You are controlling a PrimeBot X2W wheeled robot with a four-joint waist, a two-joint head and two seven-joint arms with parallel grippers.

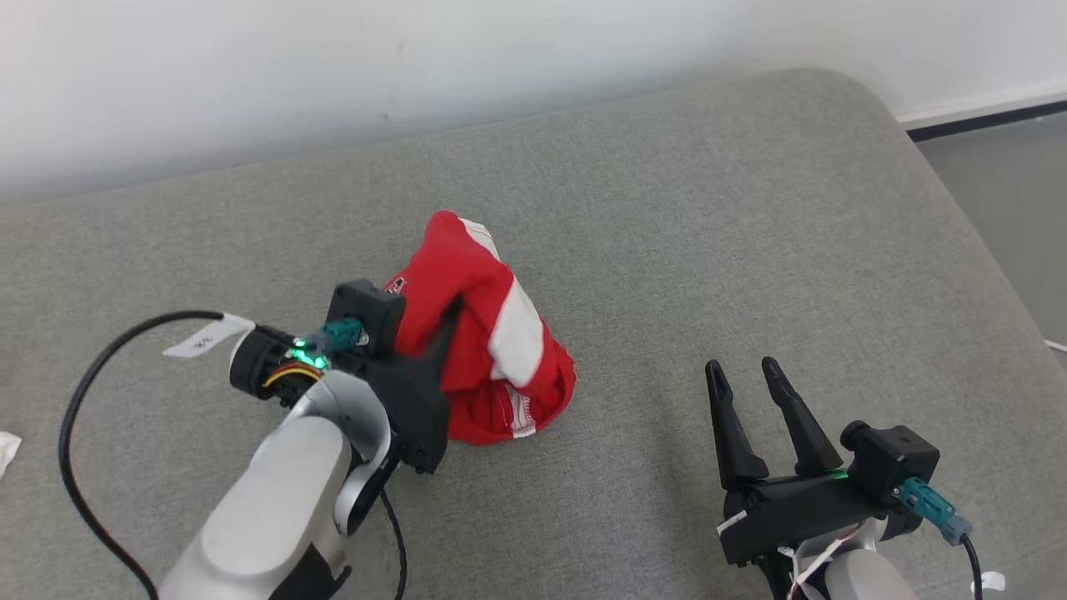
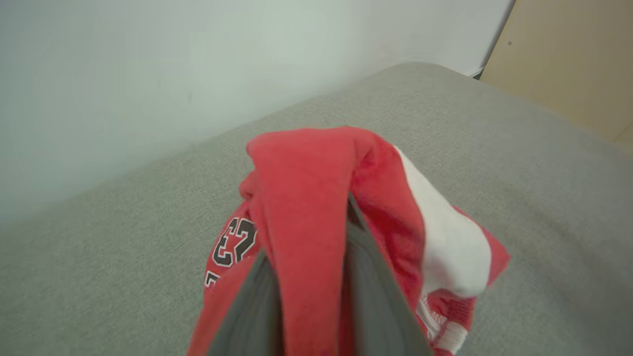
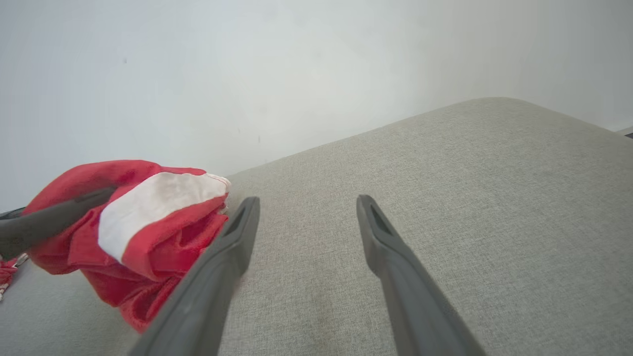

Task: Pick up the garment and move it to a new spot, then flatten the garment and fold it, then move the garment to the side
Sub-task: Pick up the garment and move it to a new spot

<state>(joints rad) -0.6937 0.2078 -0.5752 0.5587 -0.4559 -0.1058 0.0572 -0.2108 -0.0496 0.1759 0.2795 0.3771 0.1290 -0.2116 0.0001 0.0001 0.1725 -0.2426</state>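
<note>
A fold of the garment [image 1: 475, 283] lies between our left fingers [image 2: 371, 287]; whether they grip it, we cannot tell. Our right fingers [image 3: 395, 257] stand wide above the grey cushion [image 1: 750, 250].

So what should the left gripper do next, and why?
Probably release and back the left gripper off the garment: a red fold lies between its fingers, and the garment sits bunched on the cushion, not yet flattened. The right gripper is open.

Fleecy red garment [image 1: 475, 275], matt grey woven cushion [image 1: 708, 250]
</note>
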